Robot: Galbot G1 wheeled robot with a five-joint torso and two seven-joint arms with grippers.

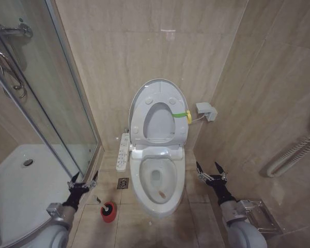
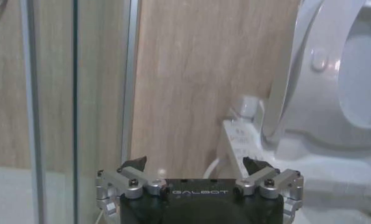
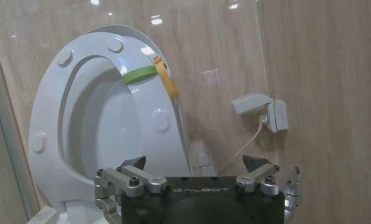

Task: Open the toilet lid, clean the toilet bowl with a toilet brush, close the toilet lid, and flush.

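Left gripper (image 1: 82, 180) spread wide, empty, low by the shower glass. Right gripper (image 1: 212, 171) also wide, empty, right of the toilet bowl (image 1: 156, 199). Toilet brush (image 1: 105, 206) sits in its red holder (image 1: 108, 213) on the floor, left of bowl. Toilet lid (image 1: 140, 98) up against the wall, seat (image 1: 171, 135) raised too.

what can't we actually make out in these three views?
- Small dark-headed toilet brush in its red round holder: too small in the head view to judge the thin handle's tilt.
- Brownish stain in the white ceramic toilet bowl: its extent is unclear in the head view.
- Raised glossy white toilet lid: mostly covered by the ring seat in front of it in the right wrist view.
- White bidet control strip: its buttons are blurred in the left wrist view.
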